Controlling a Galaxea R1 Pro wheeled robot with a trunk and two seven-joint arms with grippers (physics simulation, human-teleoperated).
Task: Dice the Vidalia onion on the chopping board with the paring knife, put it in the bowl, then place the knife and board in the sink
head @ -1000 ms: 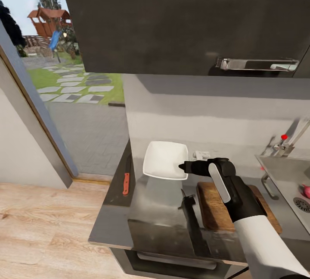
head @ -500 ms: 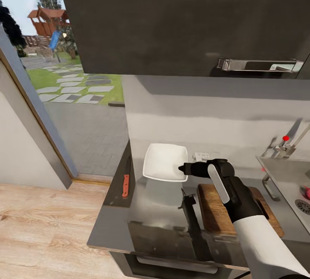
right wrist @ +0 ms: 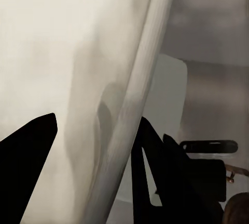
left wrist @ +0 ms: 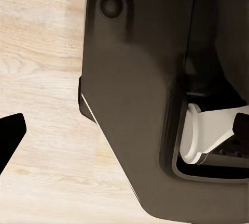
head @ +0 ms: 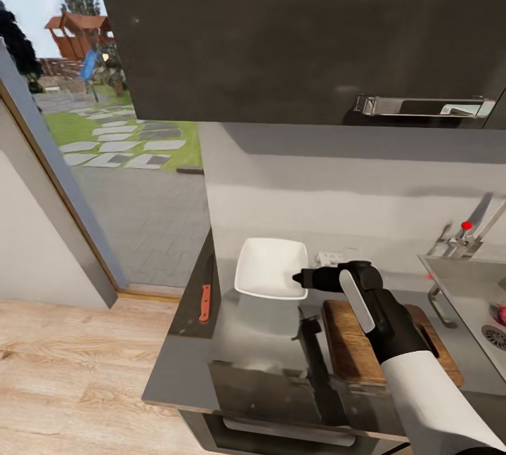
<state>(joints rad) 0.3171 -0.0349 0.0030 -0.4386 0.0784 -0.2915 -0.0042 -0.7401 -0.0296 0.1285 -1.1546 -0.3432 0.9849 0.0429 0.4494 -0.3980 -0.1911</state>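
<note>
Bowl (head: 270,267) sits on the glossy worktop (head: 190,363), its near right rim between the right gripper's (head: 303,277) jaws, which seem open around it, though the wrist view is blurred. Chopping board (head: 351,342) lies just beside, under that arm. Paring knife (head: 206,293) rests at the worktop's left edge. Vidalia onion (head: 501,312) is in the sink (head: 464,279). Left jaws: cannot tell.

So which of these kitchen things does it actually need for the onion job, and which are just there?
Needed:
white squarish bowl
dark brown wooden chopping board
red-handled paring knife
pinkish onion
grey steel sink
glossy dark countertop

Just there:
dark wall cupboard
small white object behind the bowl
</note>
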